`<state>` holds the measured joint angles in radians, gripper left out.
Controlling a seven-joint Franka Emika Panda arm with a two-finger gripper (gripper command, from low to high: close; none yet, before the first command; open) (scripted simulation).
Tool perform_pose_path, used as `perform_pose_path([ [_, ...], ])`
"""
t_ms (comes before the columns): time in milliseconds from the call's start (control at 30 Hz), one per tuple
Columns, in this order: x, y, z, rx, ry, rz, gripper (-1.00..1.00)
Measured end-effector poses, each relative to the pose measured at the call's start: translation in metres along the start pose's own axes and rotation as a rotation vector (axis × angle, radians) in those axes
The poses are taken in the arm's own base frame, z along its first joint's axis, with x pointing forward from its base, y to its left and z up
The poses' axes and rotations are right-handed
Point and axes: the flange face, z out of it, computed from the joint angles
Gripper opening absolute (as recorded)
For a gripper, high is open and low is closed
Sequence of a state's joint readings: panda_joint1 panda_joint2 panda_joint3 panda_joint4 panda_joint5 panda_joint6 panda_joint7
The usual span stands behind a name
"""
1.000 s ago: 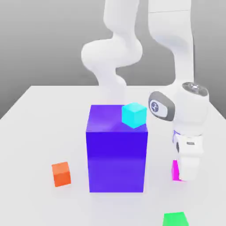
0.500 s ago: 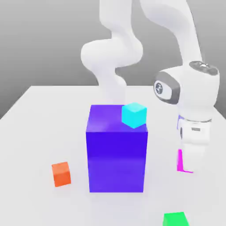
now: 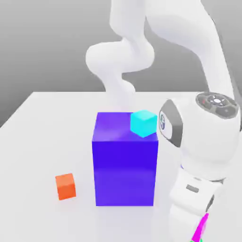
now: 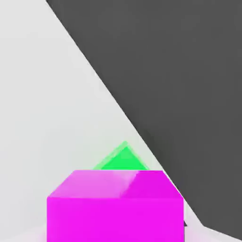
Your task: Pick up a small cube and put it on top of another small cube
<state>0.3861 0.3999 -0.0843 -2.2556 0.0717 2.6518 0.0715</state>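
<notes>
Magenta cube (image 4: 115,205) sat right under my gripper (image 3: 195,229), over the green cube (image 4: 121,159), whose corner showed just beyond it. Couldn't tell whether I was pinching it or spread, and contact between the cubes was possibly not made. Good practice here was to square the edges, seat it flat, let go, then lift straight up, staying off the blue block (image 3: 125,158) further back

I read the small cube (image 4: 115,208) as plain magenta-pink and the other small cube (image 4: 122,159) as bright green. The big block (image 3: 125,158) is blue-violet, the cube on top of it (image 3: 143,123) cyan, the cube on the worktop (image 3: 65,185) orange. The worktop (image 3: 42,137) is plain white, the arm (image 3: 203,142) white with grey joint caps.
</notes>
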Motion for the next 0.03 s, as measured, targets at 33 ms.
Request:
perform_pose_path([
  [33, 0.0000, 0.0000, 0.0000, 0.000, 0.000, 0.000, 1.00],
])
